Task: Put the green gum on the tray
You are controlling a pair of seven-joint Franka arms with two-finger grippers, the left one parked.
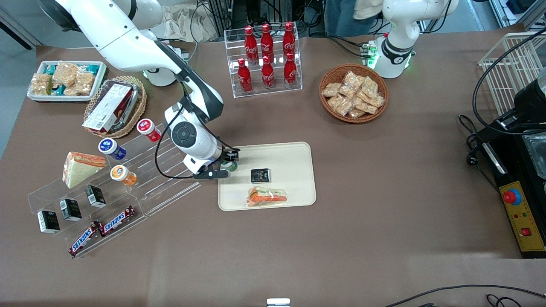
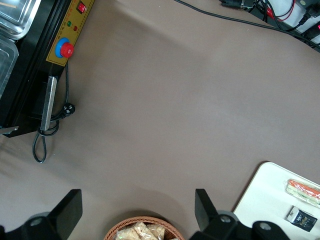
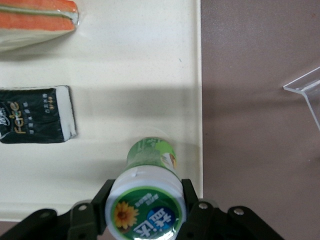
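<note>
Gripper point(image 3: 145, 210) clamped on green gum point(image 3: 149, 187), seemingly over tray point(image 3: 150, 70), near black packet point(image 3: 35, 115), sandwich point(image 3: 35, 17).

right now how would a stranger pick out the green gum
Find the cream tray mid-table. At its edge toward the working arm, the claw is shut on the green gum, a small green bottle with a white lid. Its tray neighbours are a black packet and a wrapped sandwich.

You see the green gum point(image 3: 148, 192), a small green bottle with a white lid, upright over the cream tray point(image 3: 135, 60) near its rim, held by the gripper point(image 3: 145, 210); its base probably touches the tray.
</note>
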